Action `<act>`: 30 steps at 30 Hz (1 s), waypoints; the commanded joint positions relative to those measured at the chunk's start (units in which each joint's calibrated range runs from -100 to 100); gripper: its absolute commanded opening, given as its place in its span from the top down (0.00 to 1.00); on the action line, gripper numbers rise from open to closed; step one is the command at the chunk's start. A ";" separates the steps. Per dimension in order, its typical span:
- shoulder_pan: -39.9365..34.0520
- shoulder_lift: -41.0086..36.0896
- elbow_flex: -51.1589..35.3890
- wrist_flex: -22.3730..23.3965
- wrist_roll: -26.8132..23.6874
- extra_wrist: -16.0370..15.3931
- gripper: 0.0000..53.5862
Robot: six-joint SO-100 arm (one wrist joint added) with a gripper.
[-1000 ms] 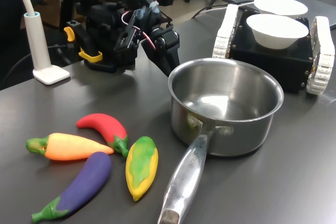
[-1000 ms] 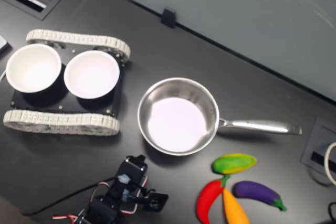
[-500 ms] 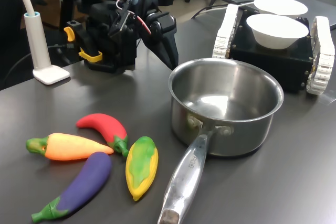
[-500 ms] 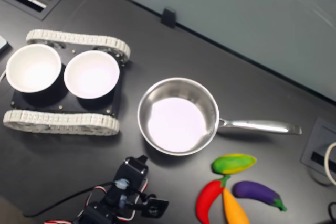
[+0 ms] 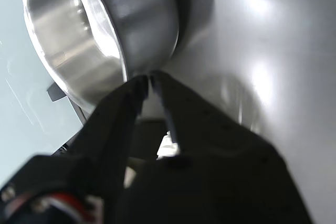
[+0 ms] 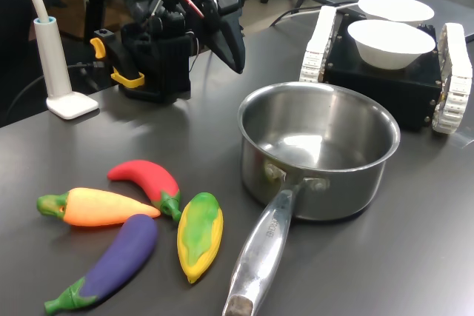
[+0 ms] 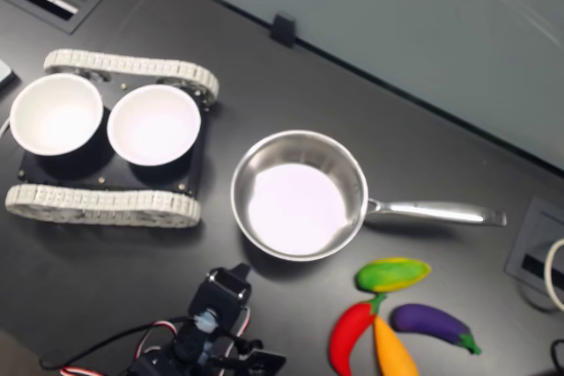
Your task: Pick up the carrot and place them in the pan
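The gripper (image 5: 149, 78) is pinched nearly closed — tips almost meeting, nothing between them. It hangs near the pan (image 6: 318, 149), apart from the carrot (image 6: 96, 206).

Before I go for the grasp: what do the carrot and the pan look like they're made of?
The carrot looks like soft matte plastic or rubber: smooth moulded orange body, green stub, only dull highlights; softness can't be confirmed by sight. The pan looks like polished stainless steel: mirror-like walls reflecting the table, bright glare inside, with a riveted metal handle of the same finish.
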 commanded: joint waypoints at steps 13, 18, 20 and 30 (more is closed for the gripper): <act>11.75 8.73 -18.50 4.08 0.88 -2.96 1.00; 16.11 12.10 -22.41 3.82 0.83 -3.05 1.00; 17.71 13.20 -23.50 3.40 0.73 -3.05 1.00; 25.05 17.17 -26.13 -0.10 0.59 -3.13 1.00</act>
